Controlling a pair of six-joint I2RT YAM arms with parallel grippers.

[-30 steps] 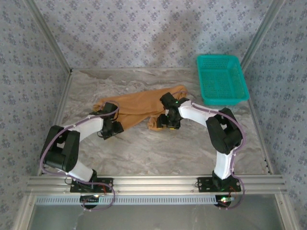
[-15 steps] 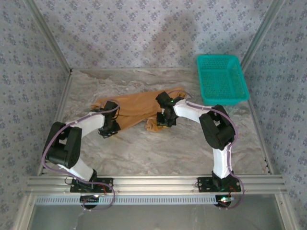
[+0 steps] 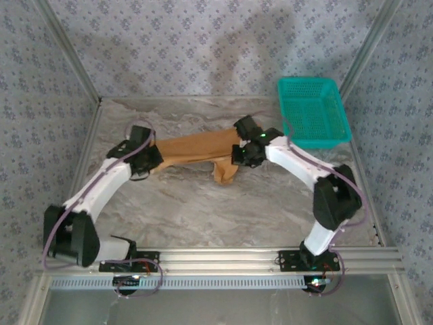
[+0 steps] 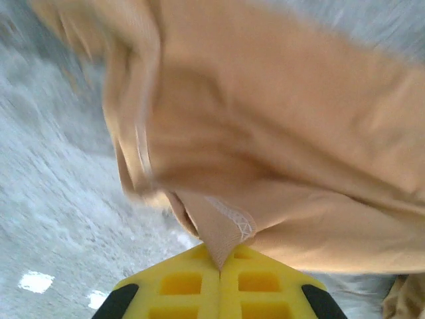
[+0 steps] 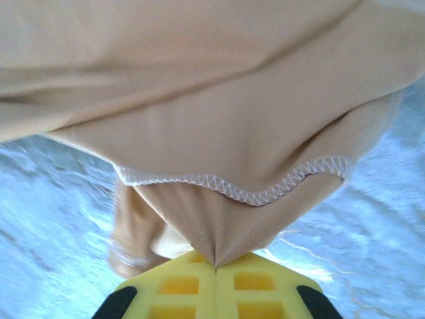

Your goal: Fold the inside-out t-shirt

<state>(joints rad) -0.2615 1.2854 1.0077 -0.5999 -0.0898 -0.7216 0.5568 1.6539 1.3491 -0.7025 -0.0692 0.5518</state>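
Inside-out t-shirt (image 3: 196, 147), caramel in colour, is stretched as a narrow band across the middle of the marbled table (image 3: 203, 217), running from the left gripper (image 3: 150, 159) to the right gripper (image 3: 241, 154). Its left end sits a touch nearer the arm bases than its right; near the right end a loose lobe of cloth droops toward the near edge, and from above I cannot tell whether that lobe rests on the table or hangs just over it.

At the left, the wrist camera shows the left gripper (image 4: 220, 266) with its yellow fingers (image 4: 179, 286) pressed together, clenched on a pinched point of the shirt (image 4: 265, 133); a short run of white overlock stitching (image 4: 232, 218) lies just above the pinch. The cloth fans up and away from it in soft folds, with the grey table blurred at the left of that view.

At the right, the right gripper (image 5: 215, 264) is likewise clamped tight on a corner of the shirt (image 5: 199, 86), the fabric coming to a point between the yellow fingers (image 5: 255, 286); a white zigzag seam (image 5: 232, 191) crosses just above the grip, and pale table surface shows on both sides below the cloth.

Furthest right, a teal mesh basket (image 3: 280, 108) stands at the far right corner of the table, near the right arm but apart from the shirt.
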